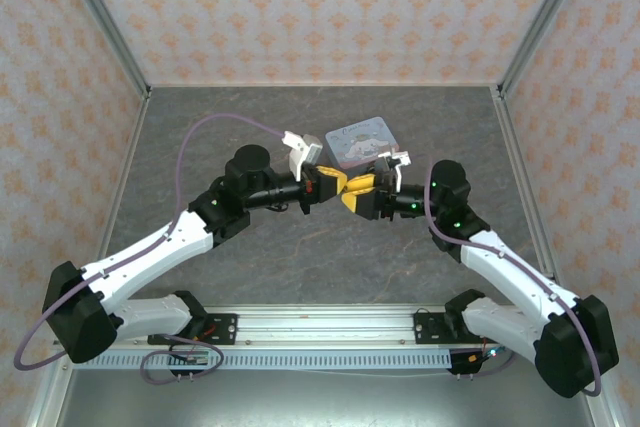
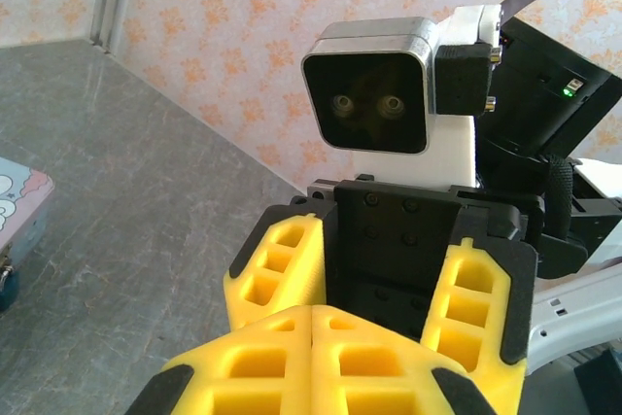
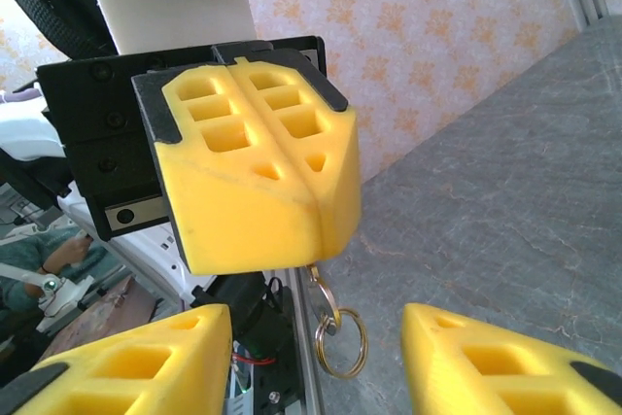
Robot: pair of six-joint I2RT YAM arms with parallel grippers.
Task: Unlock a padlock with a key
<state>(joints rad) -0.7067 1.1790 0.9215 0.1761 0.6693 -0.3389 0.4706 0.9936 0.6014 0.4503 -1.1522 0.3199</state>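
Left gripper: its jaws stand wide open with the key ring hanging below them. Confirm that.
Wrong: the jaws of the left gripper are shut, pressed together, with the key ring hanging below them. The right wrist view shows it.

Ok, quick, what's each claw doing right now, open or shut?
Left gripper: closed, pinching the top of a small key ring that dangles below its tips; whether a key is on it cannot be told.
Right gripper: open, holding nothing.
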